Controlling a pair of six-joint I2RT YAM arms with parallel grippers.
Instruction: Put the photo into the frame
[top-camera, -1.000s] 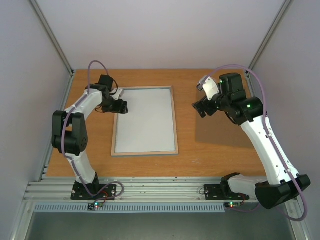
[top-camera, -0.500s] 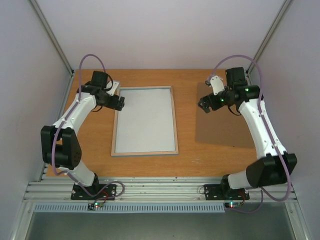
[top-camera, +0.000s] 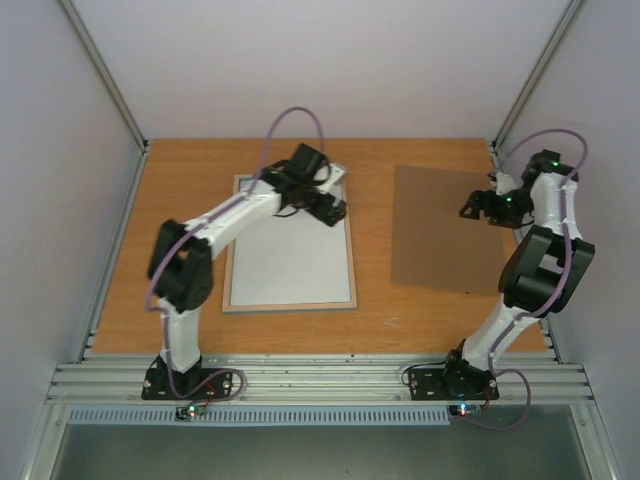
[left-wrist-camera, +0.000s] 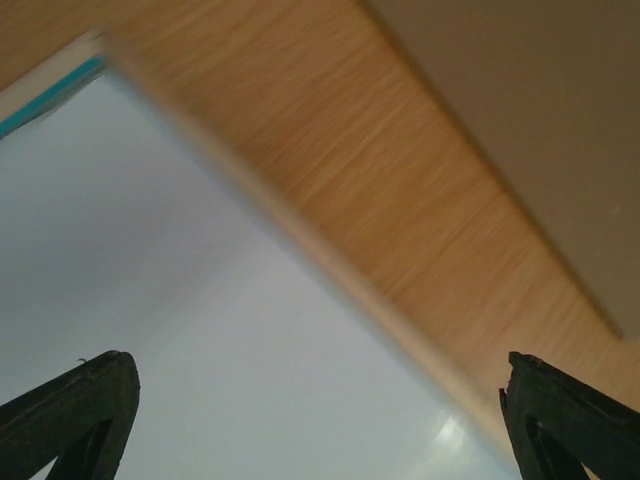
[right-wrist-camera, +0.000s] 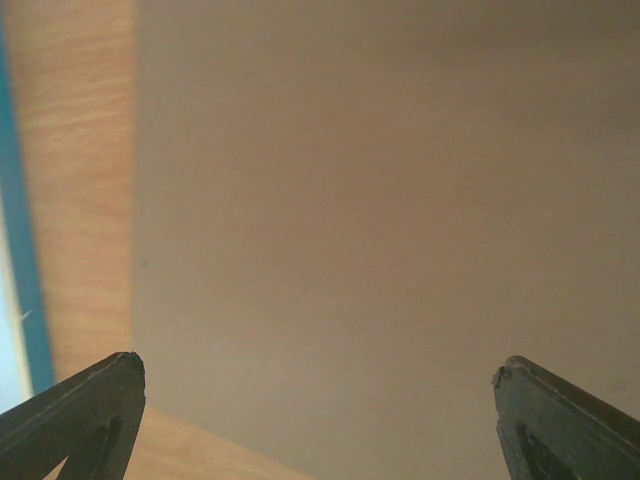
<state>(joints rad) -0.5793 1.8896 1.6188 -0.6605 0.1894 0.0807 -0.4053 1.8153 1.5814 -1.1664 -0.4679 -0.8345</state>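
The frame (top-camera: 350, 270) lies flat on the table at centre left, pale wood-coloured edges up, with a plain whitish sheet (top-camera: 285, 260) filling it. No balloon print shows in any view. My left gripper (top-camera: 333, 208) hovers over the frame's far right corner, open and empty. In the left wrist view (left-wrist-camera: 315, 355) its fingers stand wide apart over the whitish sheet (left-wrist-camera: 200, 300) and the frame's edge (left-wrist-camera: 330, 290). My right gripper (top-camera: 472, 205) is open and empty above the brown backing board; in the right wrist view (right-wrist-camera: 318, 360) only the board lies between its fingers.
The flat brown backing board (top-camera: 445, 230) lies right of the frame and also shows in the right wrist view (right-wrist-camera: 380, 200). A strip of bare table (top-camera: 372, 230) separates them. Grey walls enclose the table on three sides; a metal rail runs along the near edge.
My left arm has swung from the frame's left edge across to its far right corner. My right arm has drawn back to the right, towards the board's right side.
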